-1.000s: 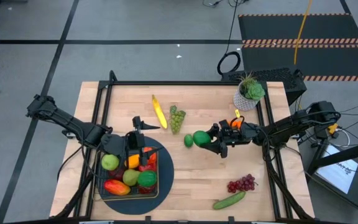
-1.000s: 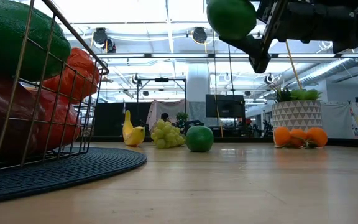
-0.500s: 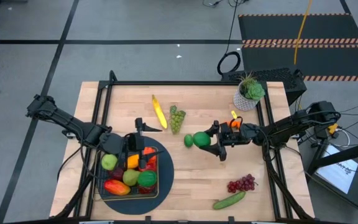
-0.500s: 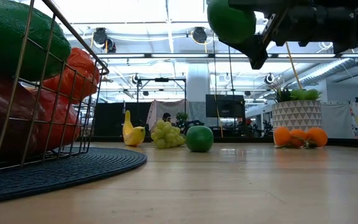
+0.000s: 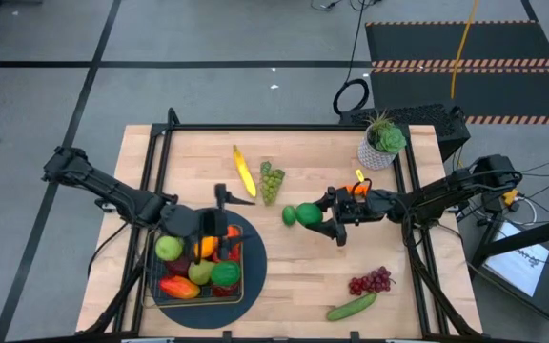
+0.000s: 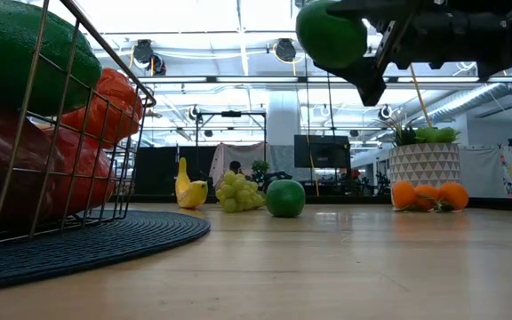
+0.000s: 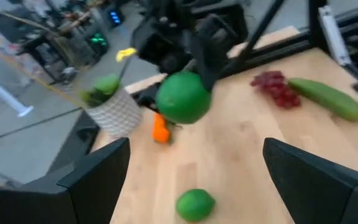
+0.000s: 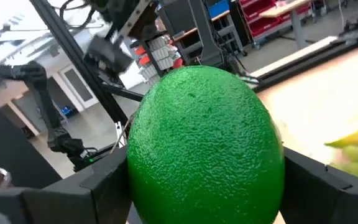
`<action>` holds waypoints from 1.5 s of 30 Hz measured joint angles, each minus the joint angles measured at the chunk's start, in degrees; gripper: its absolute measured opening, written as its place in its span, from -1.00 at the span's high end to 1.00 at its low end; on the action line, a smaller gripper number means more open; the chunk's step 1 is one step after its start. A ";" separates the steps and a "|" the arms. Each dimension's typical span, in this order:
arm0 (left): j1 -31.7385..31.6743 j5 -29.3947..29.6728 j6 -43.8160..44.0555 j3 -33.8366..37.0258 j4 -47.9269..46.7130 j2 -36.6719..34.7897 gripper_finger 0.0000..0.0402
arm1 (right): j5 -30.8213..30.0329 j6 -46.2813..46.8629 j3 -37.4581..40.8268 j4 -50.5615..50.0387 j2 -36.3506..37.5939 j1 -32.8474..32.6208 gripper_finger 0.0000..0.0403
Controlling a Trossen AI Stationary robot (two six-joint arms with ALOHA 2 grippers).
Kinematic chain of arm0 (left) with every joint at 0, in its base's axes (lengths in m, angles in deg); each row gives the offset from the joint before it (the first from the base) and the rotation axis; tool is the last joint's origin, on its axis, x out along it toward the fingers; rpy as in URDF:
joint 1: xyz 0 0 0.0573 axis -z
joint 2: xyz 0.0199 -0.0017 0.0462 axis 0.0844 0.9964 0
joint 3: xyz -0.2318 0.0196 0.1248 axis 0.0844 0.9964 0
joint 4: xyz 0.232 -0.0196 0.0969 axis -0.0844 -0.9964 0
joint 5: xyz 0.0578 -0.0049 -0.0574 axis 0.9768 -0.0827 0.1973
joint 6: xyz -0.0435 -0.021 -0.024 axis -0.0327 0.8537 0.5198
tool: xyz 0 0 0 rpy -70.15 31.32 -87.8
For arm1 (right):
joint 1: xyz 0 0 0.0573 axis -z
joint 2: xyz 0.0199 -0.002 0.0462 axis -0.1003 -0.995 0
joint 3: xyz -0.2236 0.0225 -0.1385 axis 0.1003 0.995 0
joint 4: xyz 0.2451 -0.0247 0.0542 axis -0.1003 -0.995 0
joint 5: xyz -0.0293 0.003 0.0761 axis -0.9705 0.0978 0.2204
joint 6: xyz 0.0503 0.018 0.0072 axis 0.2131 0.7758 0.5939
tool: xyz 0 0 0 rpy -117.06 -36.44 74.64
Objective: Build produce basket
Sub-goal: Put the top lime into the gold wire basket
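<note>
- high view: your right gripper is gripping a round, pebbled green plastic lime over the middle of the pale wooden table, just beside a second, smaller green lime that is lying on the wood. your left gripper is hovering with its fingers spread, grasping nothing, over the far edge of the shallow square dark wire-mesh basket, which is sitting on a round dark woven mat near the table's left front corner and is holding a green apple, a pear, red and orange pieces. a yellow plastic banana and a bunch of pale green grapes are lying beyond the basket; a bunch of dark red grapes and a long green cucumber are lying well apart from it, near the right front.
- low view: you are seeing the held lime well above the table, with the banana, green grapes and the loose lime resting on the wood behind, and small oranges in front of a patterned white plant pot.
- left wrist view: you are looking between the two wide-apart dark fingers at the other arm carrying the lime.
- right wrist view: the lime is sitting clamped between both fingers.
</note>
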 joint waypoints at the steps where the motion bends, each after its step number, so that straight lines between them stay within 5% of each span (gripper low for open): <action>1: -0.02 -0.90 -0.11 0.00 0.40 0.61 -0.84 | 0.07 0.86 0.00 -0.55 0.01 0.00 -0.51; 18: -4.23 -9.91 -8.33 -0.03 16.71 14.43 -0.88 | 7.68 0.29 0.02 -4.61 0.01 -0.09 -0.51; 36: -8.10 -14.97 -18.19 -0.02 27.04 22.71 -0.99 | 7.58 5.84 -1.09 -5.32 -0.03 -3.51 -0.51; 45: -9.33 -25.90 -21.64 0.00 28.14 22.57 -0.99 | 7.50 4.96 -7.16 -5.84 -7.60 -4.59 -0.51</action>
